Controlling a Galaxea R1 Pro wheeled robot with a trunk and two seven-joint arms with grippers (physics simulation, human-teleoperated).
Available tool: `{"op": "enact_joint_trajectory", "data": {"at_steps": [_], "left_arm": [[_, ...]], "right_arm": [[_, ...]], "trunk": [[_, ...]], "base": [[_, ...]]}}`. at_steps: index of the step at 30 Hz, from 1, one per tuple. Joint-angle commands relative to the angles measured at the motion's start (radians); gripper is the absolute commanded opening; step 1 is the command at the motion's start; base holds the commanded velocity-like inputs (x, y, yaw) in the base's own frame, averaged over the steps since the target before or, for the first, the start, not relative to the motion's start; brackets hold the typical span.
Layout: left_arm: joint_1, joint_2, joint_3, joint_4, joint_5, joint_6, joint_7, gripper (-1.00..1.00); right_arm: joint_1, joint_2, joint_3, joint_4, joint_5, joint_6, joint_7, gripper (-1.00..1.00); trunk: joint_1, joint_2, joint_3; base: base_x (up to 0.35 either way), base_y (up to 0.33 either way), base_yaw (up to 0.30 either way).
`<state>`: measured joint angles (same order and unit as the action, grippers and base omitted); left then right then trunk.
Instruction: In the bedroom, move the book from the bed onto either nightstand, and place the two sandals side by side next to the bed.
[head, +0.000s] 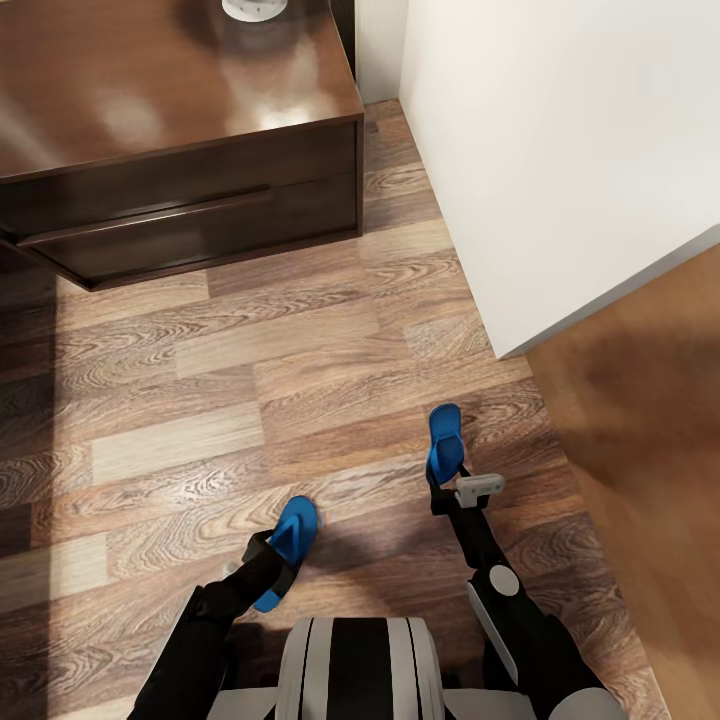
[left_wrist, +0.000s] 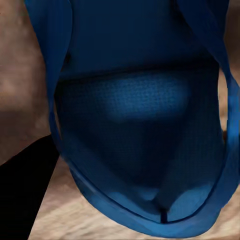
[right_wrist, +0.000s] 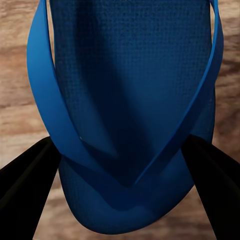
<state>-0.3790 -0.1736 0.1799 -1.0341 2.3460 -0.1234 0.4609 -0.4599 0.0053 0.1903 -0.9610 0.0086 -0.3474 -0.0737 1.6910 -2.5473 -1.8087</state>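
Blue textured sandals (head: 293, 535) (rounded toes)

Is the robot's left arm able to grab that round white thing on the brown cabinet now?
Probably not: the left gripper already holds a blue sandal, and the white object sits far across the floor.
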Motion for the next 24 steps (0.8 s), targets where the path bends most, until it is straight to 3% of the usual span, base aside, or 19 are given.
{"op": "enact_joint_trajectory", "data": {"at_steps": [1,24], "left_arm": [[0.000,-0.001,0.003,0.002,0.010,-0.015,0.005,-1.00],[0.000,-0.001,0.005,-0.007,0.010,-0.017,0.003,-1.00]], "right_arm": [[0.000,-0.001,0.003,0.056,-0.001,-0.002,-0.008,-1.00],[0.000,-0.001,0.003,0.056,-0.001,-0.002,-0.008,-1.00]], "trunk": [[0.000,0.000,-0.001],[0.000,0.000,-0.001]], "base": [[0.000,0.000,0.000],[0.000,0.000,0.000]]}}
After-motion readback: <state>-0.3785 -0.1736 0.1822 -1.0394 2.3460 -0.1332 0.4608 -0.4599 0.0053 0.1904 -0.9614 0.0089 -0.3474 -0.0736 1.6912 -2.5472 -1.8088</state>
